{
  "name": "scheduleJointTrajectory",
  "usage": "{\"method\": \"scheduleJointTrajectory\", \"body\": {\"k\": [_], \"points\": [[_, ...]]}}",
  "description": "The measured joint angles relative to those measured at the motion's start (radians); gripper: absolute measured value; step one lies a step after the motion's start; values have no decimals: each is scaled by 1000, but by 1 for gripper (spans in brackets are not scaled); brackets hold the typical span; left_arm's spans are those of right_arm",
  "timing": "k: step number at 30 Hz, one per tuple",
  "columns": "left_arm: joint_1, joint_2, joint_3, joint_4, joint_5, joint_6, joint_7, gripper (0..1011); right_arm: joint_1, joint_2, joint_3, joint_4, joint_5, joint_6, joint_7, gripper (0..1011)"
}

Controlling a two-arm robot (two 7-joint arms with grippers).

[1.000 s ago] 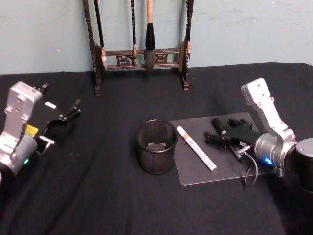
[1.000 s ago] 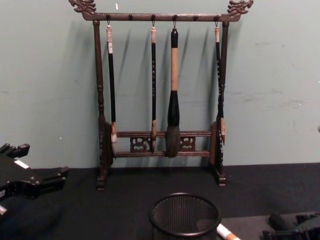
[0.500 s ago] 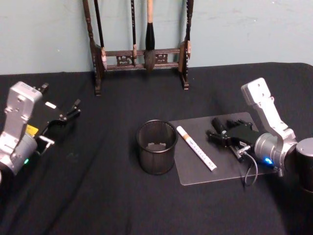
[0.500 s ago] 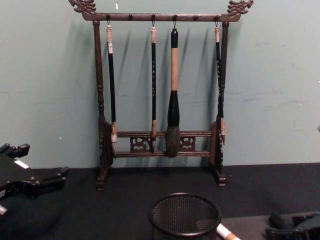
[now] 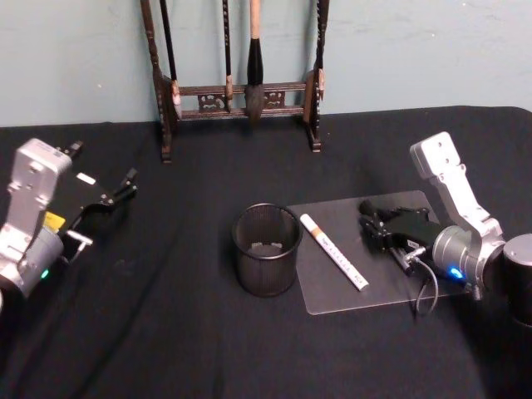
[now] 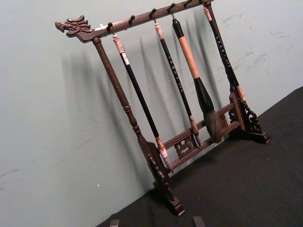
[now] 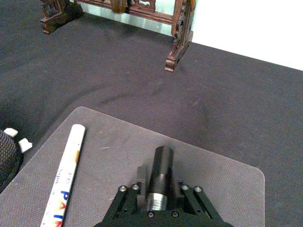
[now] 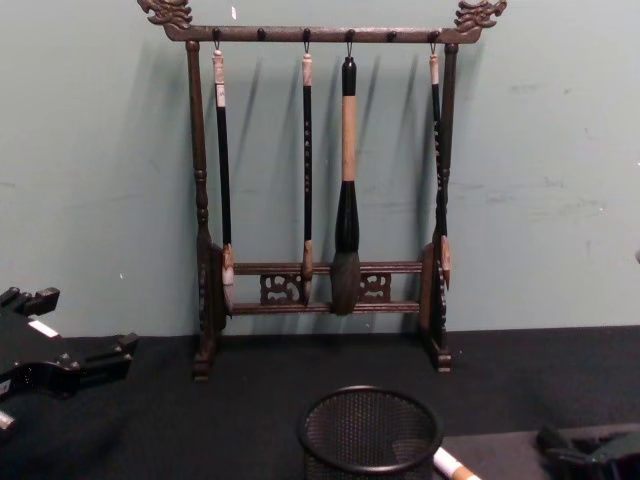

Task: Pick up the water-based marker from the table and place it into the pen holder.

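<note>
**Approaching the Marker for Pickup**

The black cylindrical water-based marker (image 5: 332, 251) lies flat on a translucent grey rectangular mat (image 5: 374, 287). The orange-banded end of another, white marker points toward the back wall. The white marker sits just beside the round black wire-mesh pen holder (image 5: 264, 273) without touching it. The holder stands upright on the black-clothed table (image 5: 166, 332).

The right gripper (image 5: 372, 224) is over the mat, with the black marker between its fingers. It holds nothing, and it is mostly closed and still closing. The left gripper (image 5: 125, 187) is parked well apart at the table's left, jaws open and empty.

Handling note: the marker appears light, rigid and smooth. Being round, it is likely to roll on the slick mat if nudged. Grip across the barrel near mid-length, closing squarely from both sides, so that it neither pivots nor slips when tilted end-down over the holder.
</note>
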Motion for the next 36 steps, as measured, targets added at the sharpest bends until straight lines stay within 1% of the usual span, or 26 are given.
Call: {"method": "scheduleJointTrajectory", "body": {"k": [1,2,5,14,17,20,21,24,25,27,28,30,31,32,33,34,35,36], "points": [[0,0,0,0,0,0,0,1001,0,0,0,0,0,0,0,322],[0,0,0,0,0,0,0,1001,0,0,0,0,0,0,0,279],[0,0,0,0,0,0,0,1001,0,0,0,0,0,0,0,235],[0,0,0,0,0,0,0,1001,-2,0,2,-5,1,-3,2,235],[0,0,0,0,0,0,0,1001,-10,3,6,-20,1,-23,3,235],[0,0,0,0,0,0,0,1001,-21,7,13,-39,0,-64,5,235],[0,0,0,0,0,0,0,1001,-27,10,18,-49,0,-94,8,235],[0,0,0,0,0,0,0,1001,-39,14,26,-67,0,-160,12,235],[0,0,0,0,0,0,0,1001,-47,17,31,-78,-2,-209,14,235],[0,0,0,0,0,0,0,1001,-54,19,35,-88,-4,-258,17,235],[0,0,0,0,0,0,0,1001,-61,20,39,-97,-5,-311,22,235],[0,0,0,0,0,0,0,1001,-65,20,42,-102,-6,-354,26,235],[0,0,0,0,0,0,0,1001,-67,19,43,-104,-6,-377,29,235],[0,0,0,0,0,0,0,1001,-71,17,44,-107,-6,-422,37,235],[0,0,0,0,0,0,0,1001,-72,15,44,-107,-6,-445,41,235],[0,0,0,0,0,0,0,1001,-74,11,44,-107,-5,-479,48,235],[0,0,0,0,0,0,0,1001,-74,9,44,-107,-3,-498,52,235],[0,0,0,0,0,0,0,1001,-74,2,43,-104,2,-531,60,235]]}}
